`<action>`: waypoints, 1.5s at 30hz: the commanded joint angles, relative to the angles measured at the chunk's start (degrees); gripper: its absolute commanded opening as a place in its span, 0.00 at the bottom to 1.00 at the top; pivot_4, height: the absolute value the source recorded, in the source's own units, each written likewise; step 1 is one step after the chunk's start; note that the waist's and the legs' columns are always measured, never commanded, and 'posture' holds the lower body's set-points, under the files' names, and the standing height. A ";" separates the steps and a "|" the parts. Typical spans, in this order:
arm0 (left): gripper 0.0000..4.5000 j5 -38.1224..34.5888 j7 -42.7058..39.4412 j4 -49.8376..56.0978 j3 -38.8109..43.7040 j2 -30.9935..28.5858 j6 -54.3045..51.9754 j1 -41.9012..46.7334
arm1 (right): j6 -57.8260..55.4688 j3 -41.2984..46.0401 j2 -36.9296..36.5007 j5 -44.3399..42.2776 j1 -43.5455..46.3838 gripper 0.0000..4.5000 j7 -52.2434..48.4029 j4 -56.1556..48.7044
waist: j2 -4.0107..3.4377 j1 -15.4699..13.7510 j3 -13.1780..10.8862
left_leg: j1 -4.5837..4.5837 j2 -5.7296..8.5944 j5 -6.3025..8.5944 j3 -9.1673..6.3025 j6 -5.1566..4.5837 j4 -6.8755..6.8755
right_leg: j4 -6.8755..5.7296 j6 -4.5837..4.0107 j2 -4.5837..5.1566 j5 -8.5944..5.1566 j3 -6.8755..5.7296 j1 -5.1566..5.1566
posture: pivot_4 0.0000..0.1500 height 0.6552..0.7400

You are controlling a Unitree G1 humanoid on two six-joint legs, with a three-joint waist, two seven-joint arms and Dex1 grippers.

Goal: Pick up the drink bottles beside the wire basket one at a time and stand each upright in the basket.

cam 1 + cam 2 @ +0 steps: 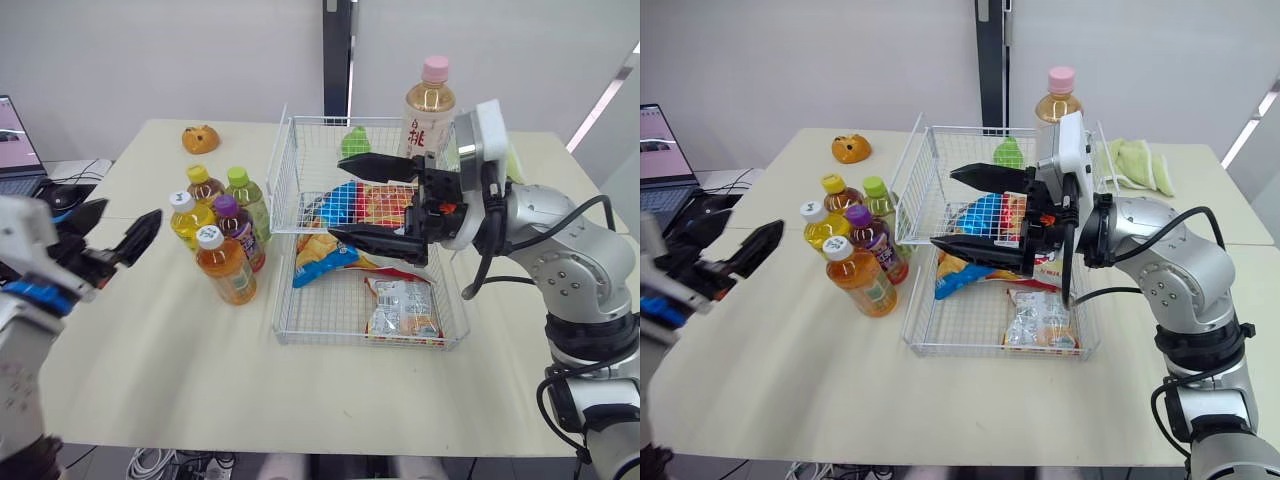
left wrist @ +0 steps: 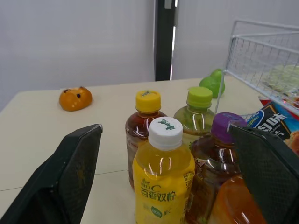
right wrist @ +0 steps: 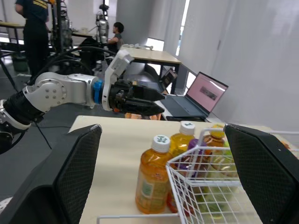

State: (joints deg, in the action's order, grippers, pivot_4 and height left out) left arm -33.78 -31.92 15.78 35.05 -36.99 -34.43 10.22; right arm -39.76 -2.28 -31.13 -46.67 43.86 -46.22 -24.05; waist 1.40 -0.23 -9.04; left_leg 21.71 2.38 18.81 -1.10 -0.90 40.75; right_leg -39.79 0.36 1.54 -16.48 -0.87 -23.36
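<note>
Five drink bottles are found upright, touching in a tight cluster on the table [image 1: 150, 350], just beside the left wall of the wire basket [image 1: 330, 340]. The cluster is made up of a yellow juice bottle [image 1: 187, 218], a yellow-capped tea bottle [image 1: 205, 185], a green-capped bottle [image 1: 245, 195], a purple-capped bottle [image 1: 237, 230] and an orange bottle [image 1: 225, 265], the last being nearest the table's front edge. No bottle of the cluster is yet in the basket, where snack packets [image 1: 400, 305] are lying. A pink-capped bottle [image 1: 430, 105] is seen upright at the basket's far right corner; whether it is inside cannot be told.

The left gripper [image 1: 130, 215] is held near the table's left edge with its fingers spread apart and nothing between them. The right gripper [image 1: 338, 196] is likewise spread and empty, above the basket.

The cluster lies straight ahead of the left gripper, toward the basket, with each long axis vertical. The left arm is judged the nearer, and the yellow juice bottle is lined up between its fingers. Neighbouring bottles could be knocked.
</note>
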 commanded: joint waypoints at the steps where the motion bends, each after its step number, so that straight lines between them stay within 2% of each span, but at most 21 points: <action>1: 1.00 3.46 0.06 -4.98 -4.99 -0.52 4.57 4.35 | -1.07 2.85 -0.94 -1.27 0.15 1.00 2.11 -3.42 | 0.00 0.28 0.00 | 0.09 0.00 0.00 0.00 0.00 0.00 | 0.03 0.00 0.00 0.00 -0.01 -0.08 | 1.00 1.00; 9: 1.00 8.28 -0.07 -15.53 -11.22 -0.13 11.53 11.62 | -3.31 4.03 -2.34 -2.18 -0.71 1.00 4.85 -6.16 | 0.00 0.37 0.00 | 0.18 -0.01 0.00 0.00 0.00 -0.01 | 0.13 0.00 0.00 0.00 0.00 -0.11 | 1.00 1.00; 18: 1.00 7.52 -0.88 -17.02 -9.81 -0.61 13.64 10.39 | -4.80 5.20 -3.48 -3.65 -1.83 1.00 7.19 -8.52 | 0.00 0.33 0.00 | 0.22 -0.02 0.00 -0.01 -0.01 -0.02 | 0.20 0.01 0.00 0.00 -0.01 -0.11 | 1.00 1.00; 21: 0.88 7.03 -2.00 -17.70 -10.12 -0.42 14.33 10.72 | -4.84 5.17 -3.50 -3.78 -1.97 1.00 7.32 -8.69 | 0.00 0.33 0.00 | 0.21 -0.02 0.01 -0.01 -0.01 -0.02 | 0.20 0.01 0.00 0.00 -0.01 -0.10 | 1.00 1.00; 28: 0.39 7.82 -2.25 -19.67 -11.09 -0.13 14.44 10.99 | -4.85 5.13 -3.51 -4.88 -1.82 1.00 7.76 -9.11 | 0.00 0.34 0.00 | 0.21 -0.02 0.01 -0.01 -0.02 -0.04 | 0.24 0.01 0.00 0.00 -0.01 -0.09 | 1.00 1.00; 30: 0.30 8.04 -2.61 -20.18 -11.28 -0.25 14.66 10.85 | -4.80 5.15 -3.68 -5.08 -1.78 1.00 7.78 -9.09 | 0.00 0.34 0.00 | 0.21 -0.03 0.01 -0.01 -0.02 -0.05 | 0.24 0.01 0.00 0.00 -0.01 -0.09 | 1.00 1.00; 35: 0.30 7.70 -3.27 -20.54 -10.84 -0.55 15.45 10.80 | -4.54 4.88 -4.03 -4.99 -2.04 1.00 7.30 -9.19 | 0.00 0.35 0.00 | 0.19 -0.03 0.02 -0.01 -0.03 -0.05 | 0.24 0.01 0.00 0.00 -0.01 -0.08 | 1.00 1.00; 39: 0.30 3.61 -6.04 -17.63 -7.68 -2.24 14.83 10.90 | -4.03 4.66 -4.23 -4.54 -2.21 1.00 6.71 -9.13 | 0.00 0.35 -0.01 | 0.21 -0.04 0.02 -0.01 -0.04 -0.05 | 0.26 0.01 0.00 0.00 -0.01 -0.08 | 1.00 1.00; 41: 0.30 1.84 -8.70 -16.21 -5.91 -5.33 13.86 10.99 | -3.62 4.70 -4.19 -4.20 -2.33 1.00 6.51 -8.77 | 0.06 0.38 -0.05 | 0.25 -0.05 0.02 -0.01 -0.04 -0.06 | 0.28 0.01 0.00 0.00 -0.02 -0.11 | 1.00 1.00; 45: 0.30 -4.63 -13.57 -15.58 -1.37 -15.56 5.85 14.50 | -3.10 4.84 -3.62 -4.50 -2.44 1.00 5.81 -7.65 | 0.39 0.50 -0.25 | 0.43 -0.08 0.01 -0.03 -0.02 -0.10 | 0.34 0.01 -0.03 0.00 -0.06 -0.28 | 1.00 1.00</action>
State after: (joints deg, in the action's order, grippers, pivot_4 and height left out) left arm -34.40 -43.77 -4.56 28.25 -49.34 -27.64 21.57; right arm -44.17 1.05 -34.89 -50.74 41.22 -40.02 -31.12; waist 1.79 0.27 -9.29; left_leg 22.20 2.30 18.82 -1.15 -0.92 40.65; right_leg -39.45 0.36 1.49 -16.48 -0.94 -23.69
